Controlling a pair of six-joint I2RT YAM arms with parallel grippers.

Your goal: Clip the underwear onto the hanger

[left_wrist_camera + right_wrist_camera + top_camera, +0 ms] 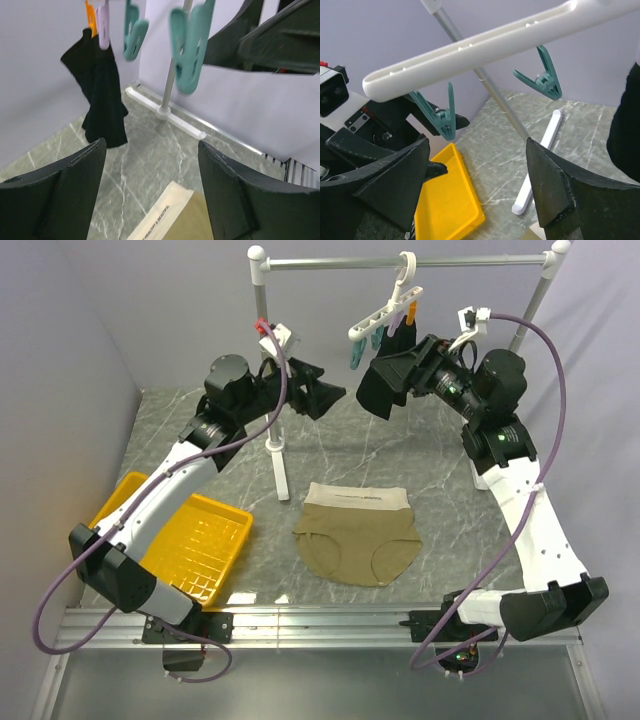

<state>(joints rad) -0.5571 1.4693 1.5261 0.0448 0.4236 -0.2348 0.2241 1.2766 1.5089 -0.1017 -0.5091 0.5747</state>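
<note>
The tan underwear (358, 535) lies flat on the table, waistband away from me; its cream waistband corner shows in the left wrist view (185, 220). The white hanger (385, 310) hangs from the rail, slanted, with teal clips (440, 115) under its bar (485, 47). Teal (189, 45), purple (103, 25) and orange (90, 17) clips show in the left wrist view. My left gripper (320, 395) is open and empty, raised left of the hanger (152, 170). My right gripper (398, 370) is open and empty, raised just below the hanger (477, 170).
A black garment (378, 390) hangs from the hanger's clips, next to my right gripper (102, 95). The silver rail (400, 260) spans the back; its left post stands on a white foot (278, 475). A yellow tray (195, 540) sits at the left.
</note>
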